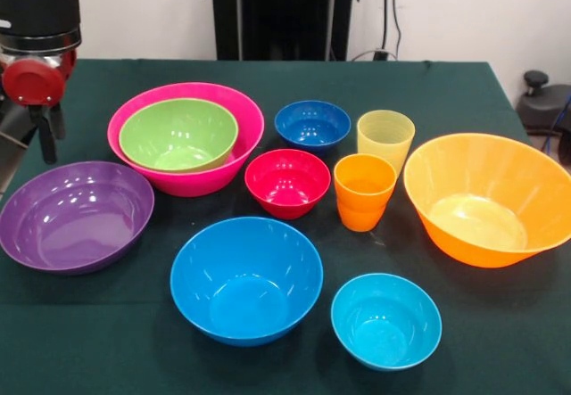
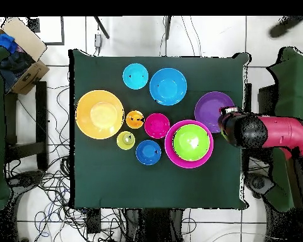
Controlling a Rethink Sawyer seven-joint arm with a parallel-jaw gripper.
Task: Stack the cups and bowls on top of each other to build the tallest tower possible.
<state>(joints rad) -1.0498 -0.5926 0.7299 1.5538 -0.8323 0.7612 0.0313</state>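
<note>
The lime green bowl (image 1: 178, 132) sits nested in the large pink bowl (image 1: 210, 176), also in the overhead view (image 2: 191, 142). The purple bowl (image 1: 76, 215), sky blue bowl (image 1: 245, 279), cyan bowl (image 1: 385, 319), red bowl (image 1: 287, 181), dark blue bowl (image 1: 312, 125) and large orange bowl (image 1: 486, 199) stand apart on the table. The pale yellow cup (image 1: 385, 136) and orange cup (image 1: 364, 190) stand upright side by side. My gripper (image 1: 25, 145) hangs open and empty at the far left, above the purple bowl's far edge.
The dark green table (image 1: 134, 341) ends close to the purple bowl on the left. In the overhead view my red arm (image 2: 274, 133) reaches in from the right, over the purple bowl's edge (image 2: 211, 104). Chairs and cables lie round the table.
</note>
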